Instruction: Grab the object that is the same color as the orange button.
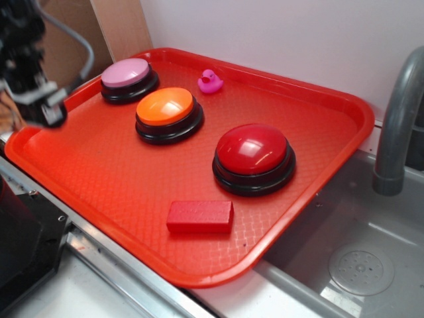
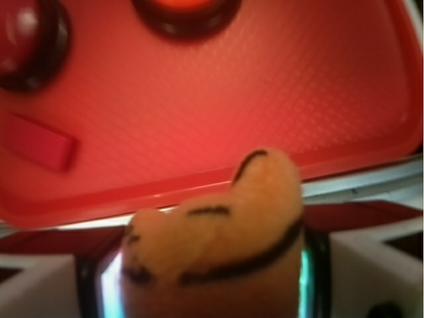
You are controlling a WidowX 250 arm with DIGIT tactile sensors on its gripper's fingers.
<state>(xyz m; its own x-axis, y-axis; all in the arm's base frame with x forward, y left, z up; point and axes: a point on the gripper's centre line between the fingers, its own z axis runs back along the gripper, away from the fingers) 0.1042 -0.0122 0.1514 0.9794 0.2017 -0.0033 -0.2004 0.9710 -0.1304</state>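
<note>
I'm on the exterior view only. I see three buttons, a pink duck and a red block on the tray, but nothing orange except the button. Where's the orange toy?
Observer: The wrist view shows a plush tiger, orange with black stripes. It fills the lower frame, right at the gripper.
Operator: Is it on the tray?
Observer: It seems not. The tray has its near rim behind the tiger, so the gripper appears to hold it off the surface.
Operator: What lies beyond it?
Observer: In the wrist view, the red block is at left and the orange button at the top edge.
</note>
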